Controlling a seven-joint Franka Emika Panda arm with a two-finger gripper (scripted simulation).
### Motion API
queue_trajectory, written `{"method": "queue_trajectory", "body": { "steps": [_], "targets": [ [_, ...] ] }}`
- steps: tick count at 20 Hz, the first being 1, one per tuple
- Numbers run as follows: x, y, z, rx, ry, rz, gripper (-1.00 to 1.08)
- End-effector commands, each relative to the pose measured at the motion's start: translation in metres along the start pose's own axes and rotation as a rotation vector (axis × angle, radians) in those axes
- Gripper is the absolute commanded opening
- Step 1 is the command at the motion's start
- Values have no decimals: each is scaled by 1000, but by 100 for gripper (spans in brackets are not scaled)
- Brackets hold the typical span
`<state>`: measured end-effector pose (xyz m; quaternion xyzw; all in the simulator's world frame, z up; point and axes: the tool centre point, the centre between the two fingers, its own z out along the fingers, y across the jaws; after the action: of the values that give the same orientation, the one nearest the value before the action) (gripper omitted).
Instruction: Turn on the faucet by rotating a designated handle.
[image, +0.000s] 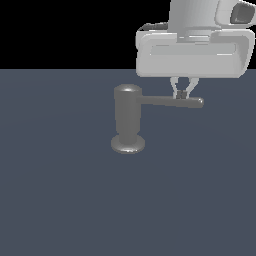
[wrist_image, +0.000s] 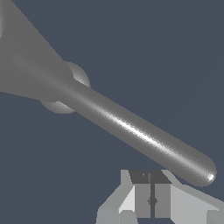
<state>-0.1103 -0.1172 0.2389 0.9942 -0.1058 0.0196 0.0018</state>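
The faucet (image: 128, 120) is seen standing upright on the dark grey floor (image: 60, 200), near the middle of the exterior view. The handle (image: 172, 101) is stretched from its upper part toward the exterior view's right. The gripper (image: 183, 93) is placed just above the handle, near its rounded tip. In the wrist view the fingers (wrist_image: 142, 199) are pressed together, clenched on nothing, beside the handle (wrist_image: 140, 135).

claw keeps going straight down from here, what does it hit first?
Probably the handle: the claw sits at it near the tip, fingers together. Wrist view puts the rod just beside the fingers, so it may slip past to the floor.
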Motion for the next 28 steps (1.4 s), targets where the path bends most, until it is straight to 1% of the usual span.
{"method": "queue_trajectory", "body": {
  "steps": [1,25,26,27,28],
  "targets": [
    [6,5,8,-1,-14,-4,-100],
    [70,64,20,-1,-38,12,-100],
    [70,64,20,-1,-38,12,-100],
    [79,37,0,3,2,-33,-100],
    [82,37,1,3,1,-32,-100]
  ]
}}
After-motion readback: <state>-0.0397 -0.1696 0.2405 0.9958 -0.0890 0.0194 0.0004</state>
